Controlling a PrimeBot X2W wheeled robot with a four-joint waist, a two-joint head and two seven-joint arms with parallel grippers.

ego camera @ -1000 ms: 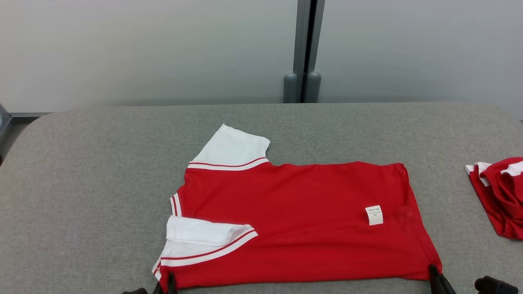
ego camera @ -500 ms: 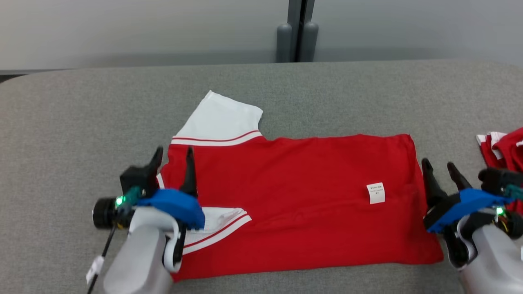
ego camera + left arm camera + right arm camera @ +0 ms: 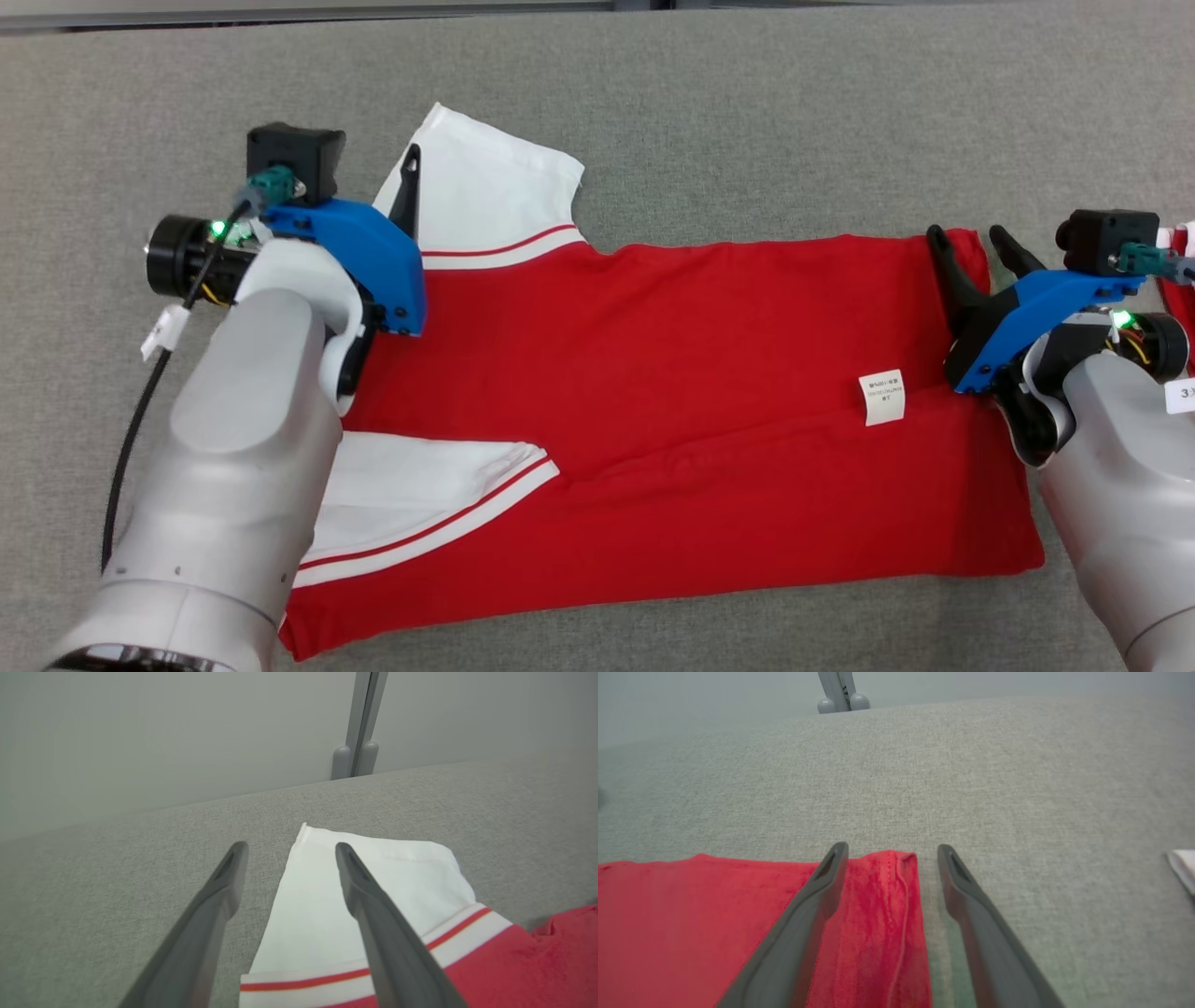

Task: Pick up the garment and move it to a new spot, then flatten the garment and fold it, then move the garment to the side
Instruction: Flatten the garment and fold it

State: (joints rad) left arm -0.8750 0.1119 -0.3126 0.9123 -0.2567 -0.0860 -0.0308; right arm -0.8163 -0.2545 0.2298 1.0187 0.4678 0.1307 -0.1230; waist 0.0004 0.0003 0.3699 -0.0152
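**Item: shirt** [image 3: 672,392], red body, white sleeves with red stripe. It lies flat on the grey cloth table [image 3: 747,112] at the centre of the head view, with the collar end toward 9 o'clock and the hem toward 3 o'clock.
- Far sleeve [image 3: 485,201]: spread out at 11 o'clock.
- Near sleeve [image 3: 420,485]: folded inward over the body at 8 o'clock.
- White label [image 3: 884,399]: on the red cloth toward 3 o'clock.

**Left gripper** [image 3: 290,849]: released, jaws apart, holding nothing. It straddles the far sleeve's outer edge, one finger above the white cloth and the other above bare table.

**Right gripper** [image 3: 966,233]: released, jaws apart, holding nothing. It sits astride the far hem corner at 2 o'clock, one finger over the red cloth and the other over the table.
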